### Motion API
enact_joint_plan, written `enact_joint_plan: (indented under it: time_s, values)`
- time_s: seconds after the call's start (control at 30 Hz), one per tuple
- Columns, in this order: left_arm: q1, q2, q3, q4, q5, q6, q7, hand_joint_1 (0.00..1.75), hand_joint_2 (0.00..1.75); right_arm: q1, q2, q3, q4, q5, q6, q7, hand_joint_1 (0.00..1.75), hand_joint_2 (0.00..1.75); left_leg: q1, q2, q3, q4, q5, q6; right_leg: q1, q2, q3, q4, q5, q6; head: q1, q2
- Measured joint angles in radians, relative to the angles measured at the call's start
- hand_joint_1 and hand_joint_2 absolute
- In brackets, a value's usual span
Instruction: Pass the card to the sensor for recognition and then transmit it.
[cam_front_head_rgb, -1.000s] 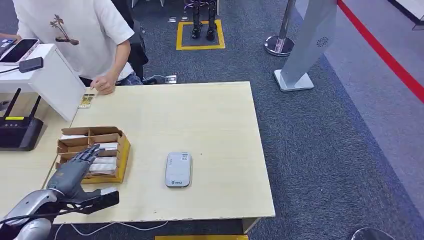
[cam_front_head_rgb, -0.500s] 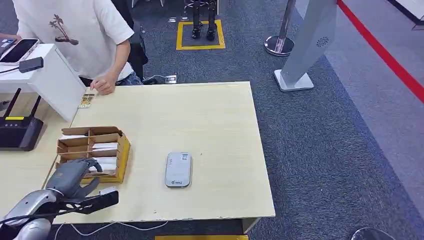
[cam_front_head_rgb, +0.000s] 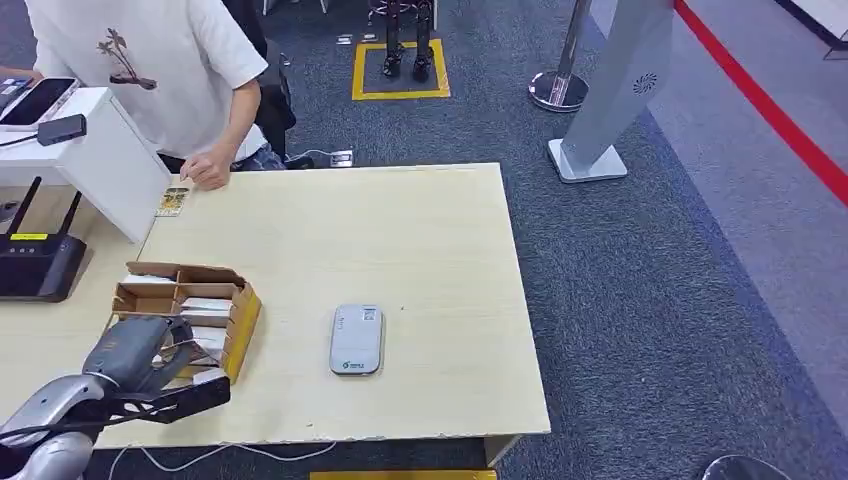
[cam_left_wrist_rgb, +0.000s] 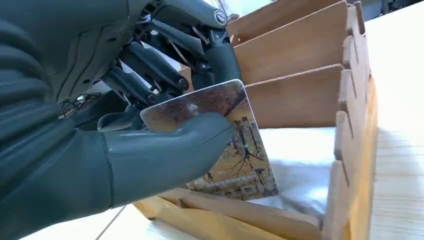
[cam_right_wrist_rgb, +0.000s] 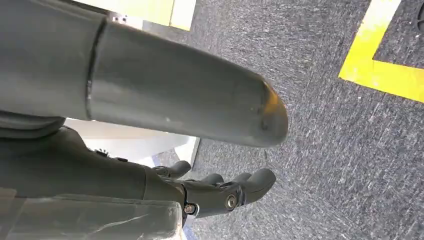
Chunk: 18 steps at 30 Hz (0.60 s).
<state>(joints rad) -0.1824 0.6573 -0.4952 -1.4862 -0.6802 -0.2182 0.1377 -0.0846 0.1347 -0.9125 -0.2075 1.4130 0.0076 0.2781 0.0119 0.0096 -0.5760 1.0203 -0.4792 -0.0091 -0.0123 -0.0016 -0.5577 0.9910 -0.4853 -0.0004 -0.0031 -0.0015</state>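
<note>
Left wrist view: the left hand pinches a card between its thick thumb and darker fingers, the card's lower edge inside the near compartment of a wooden box, over white sheets lying there. In the head view that hand sits at the box, which is turned slightly askew on the table. Beyond the hand, further along the table, lies a grey sensor. Far across, a person's hand rests by another card. The right hand hangs over carpet, fingers loosely extended and holding nothing.
</note>
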Motion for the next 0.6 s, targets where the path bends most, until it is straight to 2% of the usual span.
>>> enact_joint_plan:
  time_s: [0.37,0.6]
  values:
    - [-0.023,0.007,0.009,0.000,0.016,0.026,-0.001,1.75,1.75,0.000,0.000,0.000,0.000,0.000,0.000,-0.001,0.00,0.00,0.000,0.000,0.000,0.000,0.000,0.000,0.000,0.000,0.000,0.000,0.000,0.000,0.000,0.000]
    - [-0.142,0.031,0.064,-0.001,0.050,0.023,-0.001,1.75,1.75,0.000,0.000,0.000,0.000,0.000,0.010,-0.004,0.00,0.00,0.000,0.000,0.000,0.000,0.000,0.000,0.000,0.000,0.000,0.000,0.000,0.000,0.000,0.000]
